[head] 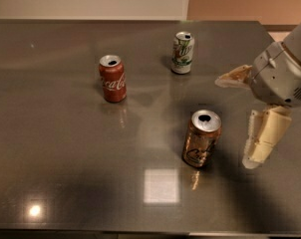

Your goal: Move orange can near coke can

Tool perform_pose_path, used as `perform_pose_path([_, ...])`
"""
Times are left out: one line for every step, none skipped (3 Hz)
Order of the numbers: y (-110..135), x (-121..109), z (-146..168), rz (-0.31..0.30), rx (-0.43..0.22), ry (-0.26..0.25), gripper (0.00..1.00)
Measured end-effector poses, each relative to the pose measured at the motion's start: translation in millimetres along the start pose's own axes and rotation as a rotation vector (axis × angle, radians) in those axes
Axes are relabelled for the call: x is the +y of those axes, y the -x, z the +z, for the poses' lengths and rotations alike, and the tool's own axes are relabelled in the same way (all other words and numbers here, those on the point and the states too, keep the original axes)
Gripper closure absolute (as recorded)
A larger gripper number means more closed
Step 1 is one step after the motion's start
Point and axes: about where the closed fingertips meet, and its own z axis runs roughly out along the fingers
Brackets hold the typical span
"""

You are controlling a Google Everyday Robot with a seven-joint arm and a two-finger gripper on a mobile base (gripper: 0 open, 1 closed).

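Note:
The orange can (202, 139) stands upright on the dark grey table (56, 148), right of centre and toward the front. The coke can (112, 78) stands upright further back and to the left, well apart from it. My gripper (239, 121) comes in from the right edge, to the right of the orange can and not touching it. Its two pale fingers are spread wide, one finger (234, 77) toward the back and the other finger (262, 138) toward the front. It holds nothing.
A white-green can (182, 53) stands upright at the back, right of the coke can. The table's far edge runs along a pale wall. A bright light reflection lies on the table in front of the orange can.

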Motion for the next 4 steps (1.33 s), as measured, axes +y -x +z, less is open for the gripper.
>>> perform_pose_path([12,7,11,-0.027,-0.042,0.025,0.00])
perform_pose_path([21,2,29,-0.045,-0.082,0.036,0.00])
perform_pose_path([22,3,38,-0.040,-0.087,0.044,0.00])
perform_pose_path([22,4,40,-0.028,-0.090,0.051,0.18])
